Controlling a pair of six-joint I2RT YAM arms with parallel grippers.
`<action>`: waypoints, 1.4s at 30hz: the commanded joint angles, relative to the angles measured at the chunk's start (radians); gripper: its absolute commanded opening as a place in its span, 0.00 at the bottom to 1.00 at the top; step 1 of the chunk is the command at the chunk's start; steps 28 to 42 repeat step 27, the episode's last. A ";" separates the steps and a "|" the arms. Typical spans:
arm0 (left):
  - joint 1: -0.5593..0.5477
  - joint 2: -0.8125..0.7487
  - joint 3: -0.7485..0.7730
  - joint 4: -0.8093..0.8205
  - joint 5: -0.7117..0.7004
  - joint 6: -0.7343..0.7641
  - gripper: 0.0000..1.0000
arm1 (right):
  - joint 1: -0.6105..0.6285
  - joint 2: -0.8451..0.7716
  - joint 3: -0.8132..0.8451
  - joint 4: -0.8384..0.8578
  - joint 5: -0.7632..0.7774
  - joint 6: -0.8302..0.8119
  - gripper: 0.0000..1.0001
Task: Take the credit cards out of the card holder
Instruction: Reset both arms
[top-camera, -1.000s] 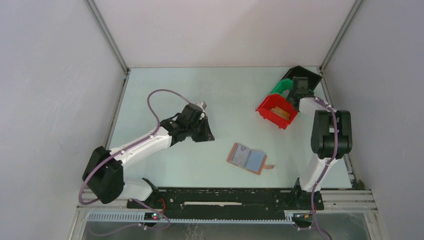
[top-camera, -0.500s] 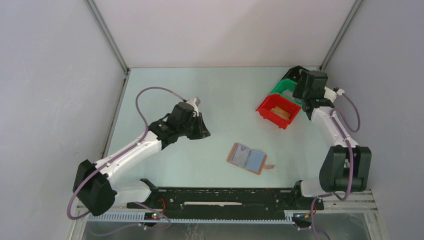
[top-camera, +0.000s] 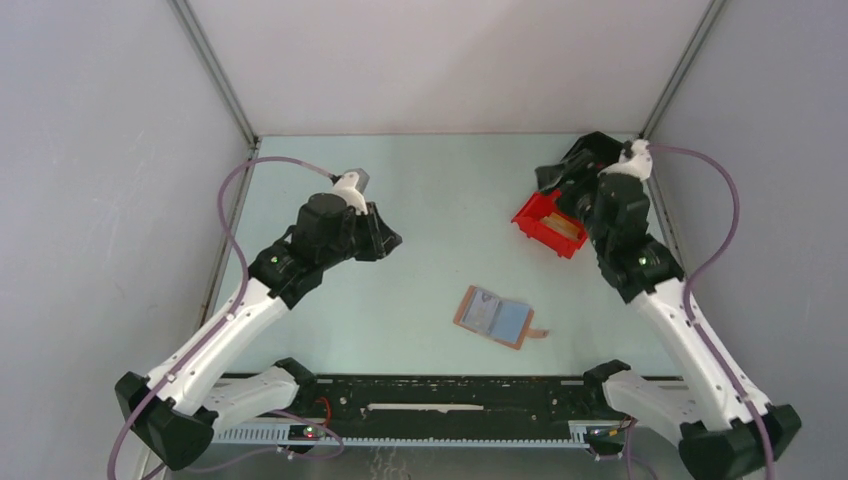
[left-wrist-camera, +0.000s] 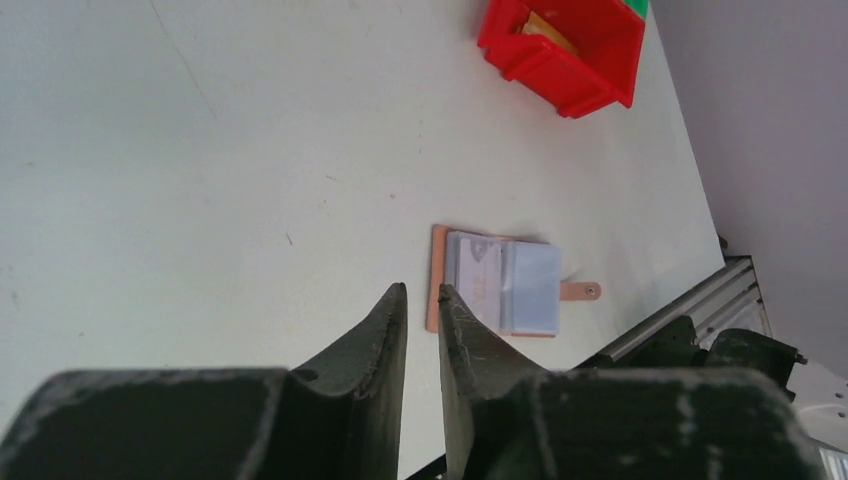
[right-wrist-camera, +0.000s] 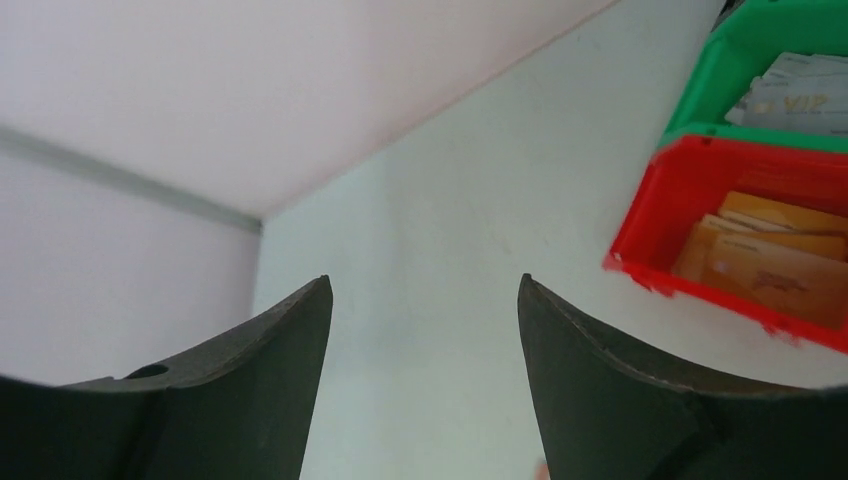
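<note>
Both arms had swung round since a second ago. The left gripper (left-wrist-camera: 422, 295) showed only a slit and held nothing, while the right gripper (right-wrist-camera: 424, 290) gaped wide and empty. One wallet (top-camera: 497, 317) lay open on the table (top-camera: 430, 200) between them, and one red bin (right-wrist-camera: 650, 235) held at least two tan cards (right-wrist-camera: 770, 272).

white arms (top-camera: 215, 335), black joints (top-camera: 325, 225), purple cables (top-camera: 735, 215)

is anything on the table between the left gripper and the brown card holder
Nothing visible. Only bare pale table lies between the left gripper and the open brown leather card holder; the red plastic bin sits well off that line, farther back.
</note>
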 joint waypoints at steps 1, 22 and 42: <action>0.007 -0.070 0.053 -0.009 -0.065 0.055 0.24 | 0.190 -0.128 -0.105 -0.142 0.246 -0.355 0.77; 0.007 -0.308 -0.206 0.057 -0.349 -0.014 0.25 | 0.297 -0.521 -0.508 -0.076 0.200 -0.409 0.80; 0.007 -0.320 -0.219 0.088 -0.368 0.024 0.25 | 0.297 -0.495 -0.508 -0.074 0.222 -0.385 0.80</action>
